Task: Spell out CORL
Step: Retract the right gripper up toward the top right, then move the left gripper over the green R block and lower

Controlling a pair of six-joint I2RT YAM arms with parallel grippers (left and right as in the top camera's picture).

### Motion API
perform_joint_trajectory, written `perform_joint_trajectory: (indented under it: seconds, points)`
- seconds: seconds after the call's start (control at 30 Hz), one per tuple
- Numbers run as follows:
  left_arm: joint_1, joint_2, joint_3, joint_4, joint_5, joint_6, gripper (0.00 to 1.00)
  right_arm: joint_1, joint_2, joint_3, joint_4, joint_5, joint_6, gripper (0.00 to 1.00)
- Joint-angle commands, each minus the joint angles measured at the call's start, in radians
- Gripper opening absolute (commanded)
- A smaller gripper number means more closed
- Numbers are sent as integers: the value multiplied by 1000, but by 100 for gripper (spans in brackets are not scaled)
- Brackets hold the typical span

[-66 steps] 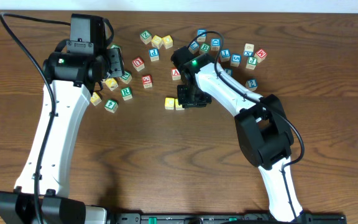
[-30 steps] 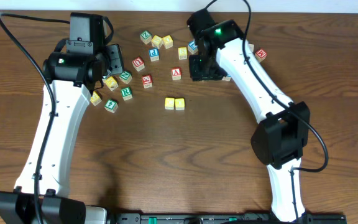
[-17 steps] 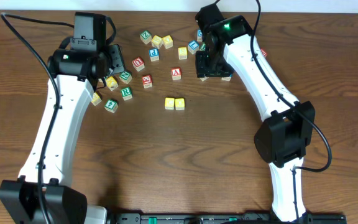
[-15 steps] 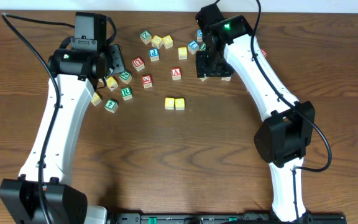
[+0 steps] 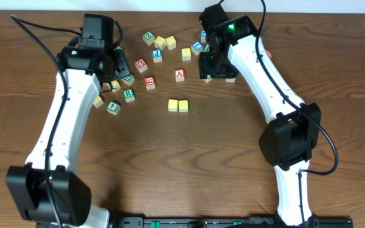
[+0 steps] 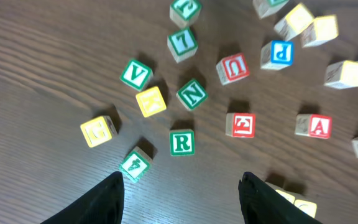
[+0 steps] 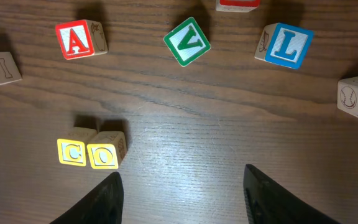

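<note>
the c cube (image 7: 72, 152) and the o cube (image 7: 103, 155) stand nearest, around the middle of the table (image 5: 170, 164). they touch side by side, c on the left and o on the right, with their yellow tops up.

the r cube (image 5: 128, 95) lies to the left of this pair, well apart and slightly farther. its green letter faces up. it sits at the near edge of the left group of cubes, with a green-faced cube (image 6: 134, 165) near it on the near left.

the left gripper (image 6: 180, 180) hangs over this left group. its two fingers stand wide apart with nothing between them. in the left wrist view the r cube lies just beyond the gap between the fingertips.

the a cube (image 5: 180, 74), red-lettered, stands farther than the c and o pair and apart from it.

the right gripper (image 7: 182, 174) is to the right of the a cube, above the table. its fingers are spread wide and hold nothing.

the l cube (image 7: 284, 45), blue letter up, lies beyond the right-hand finger in the right wrist view. it is to the right of a green v cube (image 7: 187, 40) and apart from it. in the overhead view it appears to be covered by the right arm (image 5: 258, 69).
</note>
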Motion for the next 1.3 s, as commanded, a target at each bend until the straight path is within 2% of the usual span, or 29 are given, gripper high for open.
perform_joint_trajectory:
  seconds: [0.0, 1.27]
  points:
    - [-21, 61, 12, -11, 15, -31, 58, -6, -31, 21, -6, 8, -13, 57]
    - [-42, 332, 11, 16, -16, -81, 58, -5, -31, 21, -19, 8, -13, 60]
